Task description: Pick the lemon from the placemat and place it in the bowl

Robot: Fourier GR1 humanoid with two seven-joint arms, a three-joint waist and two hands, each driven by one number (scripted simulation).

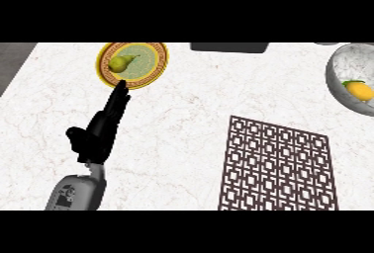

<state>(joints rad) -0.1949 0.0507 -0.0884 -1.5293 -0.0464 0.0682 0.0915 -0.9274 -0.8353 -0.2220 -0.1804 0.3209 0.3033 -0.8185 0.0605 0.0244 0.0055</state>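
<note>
- Yellow lemon with a green leaf (358, 89) lies inside the grey marbled bowl (337, 74) at the right edge of the head view; the dark brown lattice placemat (277, 168) carries nothing. Judged from this, the placing step looks done.
- Left hand (102, 129), black, fingers straight and released, holds nothing; its fingertips (121, 85) reach the rim of the round yellow-bordered plate (156, 69).
- Right hand does not show in this view.
- Risk 1: the extended left fingers sit at the plate's edge. Any forward drift could nudge the plate along the white marble counter (182, 118) or jostle the green pear (121, 62) resting on it.
- Risk 2: the bowl is cut off by the frame's right side, so its far rim and footing cannot be checked. Cannot tell whether the lemon is settled or resting against the wall.
- Risk 3: the lemon lies toward the bowl's hidden side; an arm passing there unseen could tip it.
</note>
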